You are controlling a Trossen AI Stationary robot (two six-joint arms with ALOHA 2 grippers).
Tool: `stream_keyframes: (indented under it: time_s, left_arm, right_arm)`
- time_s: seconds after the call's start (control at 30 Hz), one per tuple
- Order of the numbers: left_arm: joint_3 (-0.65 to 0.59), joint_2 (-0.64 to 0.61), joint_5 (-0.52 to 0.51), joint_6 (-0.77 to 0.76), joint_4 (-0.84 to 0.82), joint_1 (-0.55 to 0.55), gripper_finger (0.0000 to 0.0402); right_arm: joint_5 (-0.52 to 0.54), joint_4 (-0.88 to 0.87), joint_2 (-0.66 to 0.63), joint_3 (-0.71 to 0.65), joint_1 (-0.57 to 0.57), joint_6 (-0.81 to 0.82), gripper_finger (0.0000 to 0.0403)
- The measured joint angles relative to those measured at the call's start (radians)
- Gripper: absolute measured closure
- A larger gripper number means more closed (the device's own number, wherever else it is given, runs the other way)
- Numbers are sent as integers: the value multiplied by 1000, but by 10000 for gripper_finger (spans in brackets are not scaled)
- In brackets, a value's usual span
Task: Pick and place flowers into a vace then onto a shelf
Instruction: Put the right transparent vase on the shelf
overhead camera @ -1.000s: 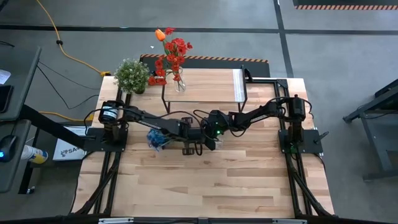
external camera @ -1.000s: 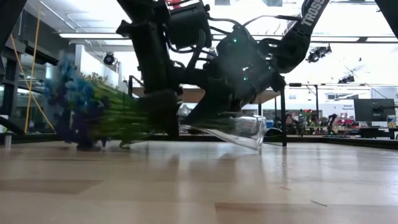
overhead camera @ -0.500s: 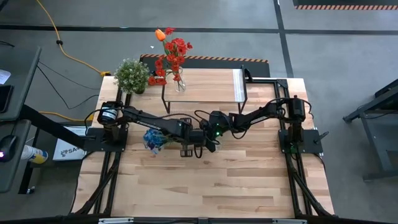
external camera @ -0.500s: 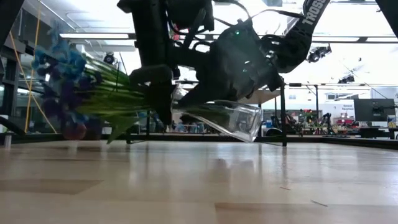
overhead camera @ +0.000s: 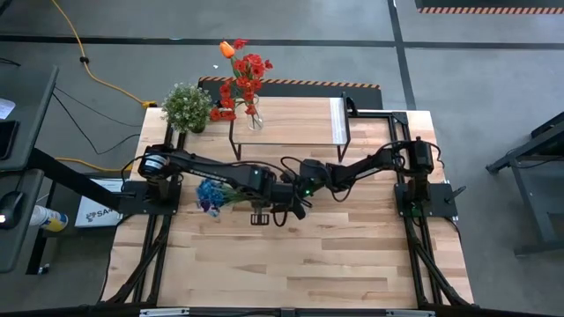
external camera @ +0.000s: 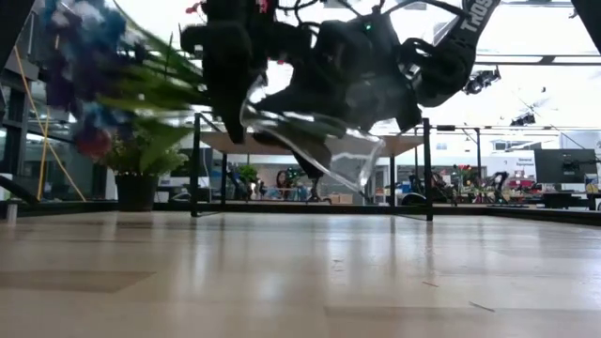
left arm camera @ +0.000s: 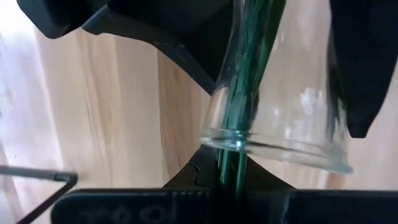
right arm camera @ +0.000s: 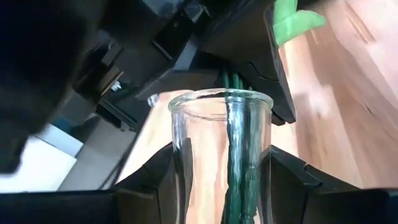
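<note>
A bunch of purple and blue flowers [overhead camera: 210, 194] on green stems [left arm camera: 244, 118] hangs over the table's middle, heads toward the left edge. My left gripper [left arm camera: 233, 186] is shut on the stems just outside the mouth [left arm camera: 273, 144] of a clear glass vase [external camera: 324, 141]; the stem ends reach inside the glass. My right gripper [right arm camera: 224, 186] is shut on that vase. A second vase [overhead camera: 254, 116] with red flowers and an orange tulip stands on the shelf [overhead camera: 291, 123]. My left gripper pinches the green stems [left arm camera: 235, 169] between its two fingers, close to the vase's mouth, from above with the fingers pointing steeply down and across the stems. The bunch is clear of the table, its heads [external camera: 84, 66] raised. My right gripper holds the vase's body [right arm camera: 181, 168] between its two fingers, one on each side of the glass. It comes nearly level from the table's right, along the vase. The vase is clear of the table and tilted, with its mouth [external camera: 249, 105] higher than its base.
A bushy pale-green potted plant [overhead camera: 187, 106] stands at the table's far left corner beside the shelf. The near half of the wooden table [overhead camera: 300, 264] is bare. Both arms meet over the table's middle.
My left gripper has risen, lifting the bunch from near the table top to well above it, its heads swinging up. My right gripper has risen a little and tipped, so the vase has come up off its near-flat lie, mouth now raised.
</note>
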Motion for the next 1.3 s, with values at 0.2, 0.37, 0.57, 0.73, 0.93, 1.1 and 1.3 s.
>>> stream_keyframes:
  time_s: [0.2, 0.37, 0.57, 0.73, 0.93, 1.1, 1.3]
  left_arm:
    - [92, 0, 48, -13, -125, -2, 364]
    - [142, -2, 69, -46, -198, -9, 364]
    - [178, 7, 98, -67, -258, -21, 364]
    - [216, 33, 121, -86, -306, -33, 364]
    - [336, 103, 130, -83, -424, -42, 365]
    - [416, 141, 155, -75, -487, -47, 365]
    - [416, 142, 201, -105, -478, -49, 365]
  right_arm:
    - [0, 100, 0, 0, 18, 0, 235]
    - [56, 150, 0, 4, 38, -16, 235]
    - [84, 141, 0, 38, 61, -39, 236]
    - [119, 162, 0, 45, 68, -52, 237]
    - [126, 191, 0, 44, 69, -79, 237]
    - [117, 217, 0, 44, 70, -84, 237]
    - [99, 216, 0, 43, 73, -108, 237]
